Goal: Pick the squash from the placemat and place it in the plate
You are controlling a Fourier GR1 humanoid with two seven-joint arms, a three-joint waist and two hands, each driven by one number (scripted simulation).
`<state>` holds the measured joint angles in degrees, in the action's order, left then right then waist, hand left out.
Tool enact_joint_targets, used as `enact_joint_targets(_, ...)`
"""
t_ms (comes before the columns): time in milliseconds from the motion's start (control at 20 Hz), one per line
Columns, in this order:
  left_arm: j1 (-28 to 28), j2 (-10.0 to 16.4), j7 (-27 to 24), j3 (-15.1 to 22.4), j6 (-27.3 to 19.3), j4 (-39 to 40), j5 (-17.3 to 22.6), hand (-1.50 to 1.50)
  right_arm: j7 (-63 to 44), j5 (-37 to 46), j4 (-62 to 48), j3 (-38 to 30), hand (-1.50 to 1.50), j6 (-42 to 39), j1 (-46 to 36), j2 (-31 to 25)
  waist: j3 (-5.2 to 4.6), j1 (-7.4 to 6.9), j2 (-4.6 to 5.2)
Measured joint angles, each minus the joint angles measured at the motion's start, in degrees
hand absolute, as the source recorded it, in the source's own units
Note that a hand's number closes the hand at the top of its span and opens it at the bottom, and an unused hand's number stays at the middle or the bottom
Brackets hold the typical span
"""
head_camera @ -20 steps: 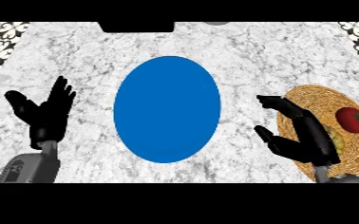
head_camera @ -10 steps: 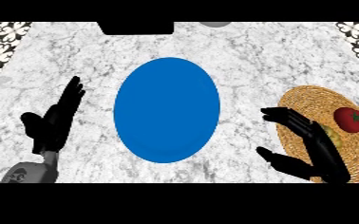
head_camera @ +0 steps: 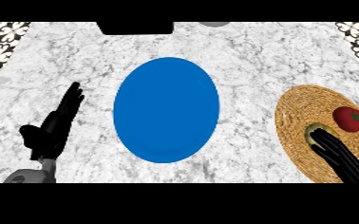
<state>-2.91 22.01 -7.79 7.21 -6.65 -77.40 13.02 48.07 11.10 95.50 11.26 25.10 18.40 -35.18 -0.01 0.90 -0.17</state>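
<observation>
Setting up the grasp, I hold my right hand (head_camera: 338, 154), fingers (head_camera: 327, 141) straight and unclosed, over the squash (head_camera: 312, 131) on the placemat (head_camera: 297, 114).

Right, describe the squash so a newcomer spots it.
Start at the central blue plate, then go right to the round woven placemat. On it, the squash is the dull yellow-green piece at the right hand's fingertips, not the red round item beside it.

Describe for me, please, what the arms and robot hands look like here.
The left robot hand is plain black, with long slender fingers and a shorter thumb, on a rounded grey forearm. The right robot hand shows the same black fingers; no cables or markings show.
</observation>
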Motion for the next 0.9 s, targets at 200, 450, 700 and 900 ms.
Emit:
enact_joint_targets(200, -0.69, 0.23, 0.49, -0.67, 0.7, 0.3, -0.06, 0.0, -4.54, 3.48, 3.36, -4.37, -1.5, 2.1, 4.6, -4.02, -0.07, 0.14, 0.01)
enact_joint_targets(450, 0.35, 0.28, -0.61, -0.96, 1.75, 0.41, -0.15, 0.0, -15.64, 12.96, 6.39, -6.88, -1.5, 3.19, 9.57, -9.2, -0.17, -0.11, 0.08)
enact_joint_targets(700, -0.55, -0.25, -0.61, -1.1, 2.13, 1.26, -0.85, 0.0, -29.29, 21.86, 10.86, -7.21, -1.5, -0.83, 11.63, -11.72, -0.14, -0.39, 0.18)
enact_joint_targets(900, -0.86, -1.29, -0.77, -1.26, 1.71, 1.63, -1.92, 0.0, -37.24, 26.46, 13.98, -7.83, -1.5, -5.17, 12.51, -11.71, -0.09, -0.51, 0.16)
